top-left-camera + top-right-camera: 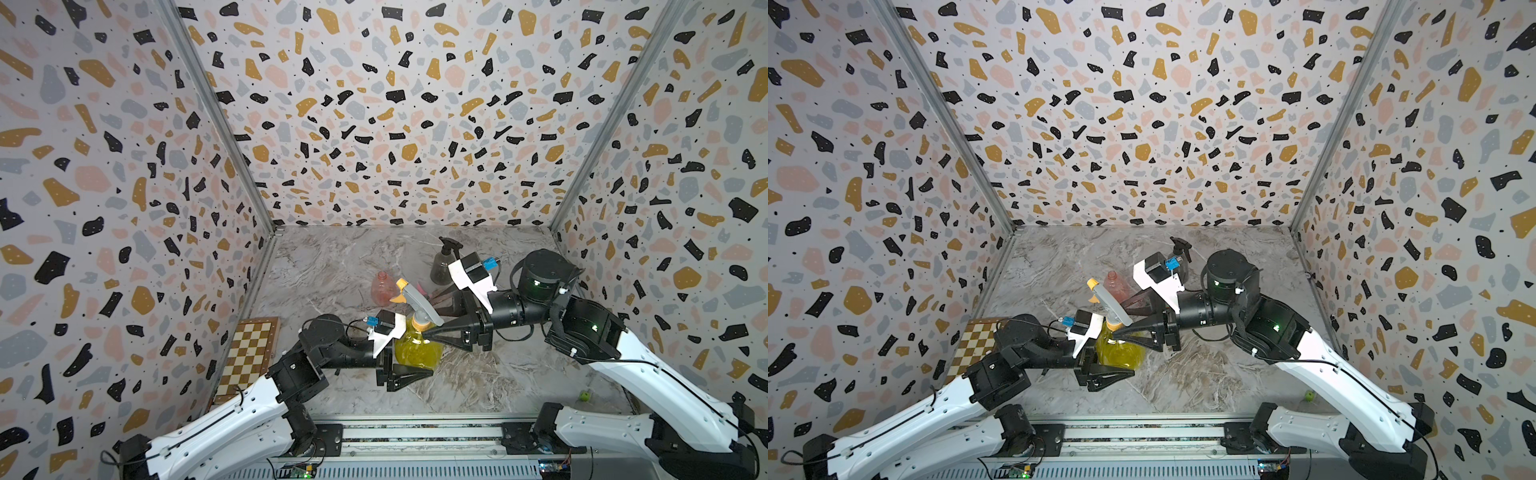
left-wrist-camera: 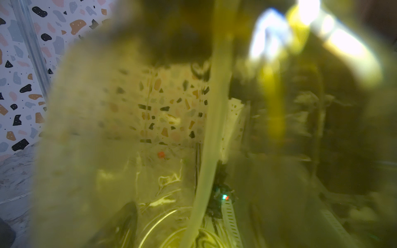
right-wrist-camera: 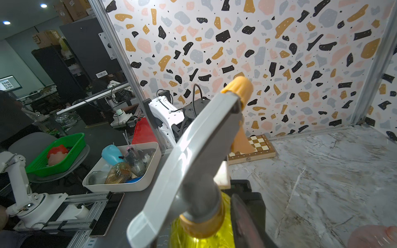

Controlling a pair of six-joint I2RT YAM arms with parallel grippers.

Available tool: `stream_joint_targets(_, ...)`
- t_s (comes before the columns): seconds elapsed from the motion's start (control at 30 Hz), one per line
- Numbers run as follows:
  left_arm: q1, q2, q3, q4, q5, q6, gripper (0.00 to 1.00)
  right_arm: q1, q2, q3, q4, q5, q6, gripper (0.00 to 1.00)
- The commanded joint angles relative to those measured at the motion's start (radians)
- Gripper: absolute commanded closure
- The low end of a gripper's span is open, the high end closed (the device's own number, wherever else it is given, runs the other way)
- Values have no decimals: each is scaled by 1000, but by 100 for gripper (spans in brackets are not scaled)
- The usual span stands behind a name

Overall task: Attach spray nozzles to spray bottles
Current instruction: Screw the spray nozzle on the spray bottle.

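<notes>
The round yellow spray bottle (image 1: 417,353) is held up well above the table, and my left gripper (image 1: 405,358) is shut on its body. Seen from the left wrist, the yellow bottle (image 2: 107,128) fills the picture, with a dip tube (image 2: 214,128) inside it. The grey spray nozzle (image 1: 415,300) with its yellow-orange collar (image 3: 204,223) sits on the neck. My right gripper (image 1: 429,321) straddles that collar; one finger (image 3: 245,214) stands a sliver off it and the other is hidden. Farther back, a dark grey bottle (image 1: 440,268) carries a black nozzle (image 1: 449,244). A pink bottle (image 1: 382,286) stands uncapped.
A folded chessboard (image 1: 249,353) lies against the left wall. A small green object (image 1: 585,395) sits near the front right edge. Terrazzo-patterned walls close in three sides. The pink bottle (image 3: 373,236) is on the table, far below the right gripper.
</notes>
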Motion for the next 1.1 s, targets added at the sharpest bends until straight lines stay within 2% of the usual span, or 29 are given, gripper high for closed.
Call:
stream_joint_targets(0.0, 1, 4, 40, 39, -5, 13, 100, 25, 2, 42, 22, 23, -10, 50)
stream_joint_targets(0.23, 1, 14, 41, 36, -20, 14, 100, 49, 10, 47, 33, 52, -1, 58)
stream_joint_targets(0.7, 1, 9, 57, 23, -196, 16, 100, 120, 15, 3, -2, 200, 21, 91)
stream_joint_targets(0.77, 0, 7, 58, 19, -221, 20, 100, 131, 14, -4, 2, 219, 32, 99)
stream_joint_targets(0.93, 0, 7, 55, 17, -252, 18, 100, 154, 18, -2, 3, 252, 45, 100)
stream_joint_targets(1.07, -1, 6, 61, 6, -306, 26, 100, 189, 17, -8, 5, 344, 80, 100)
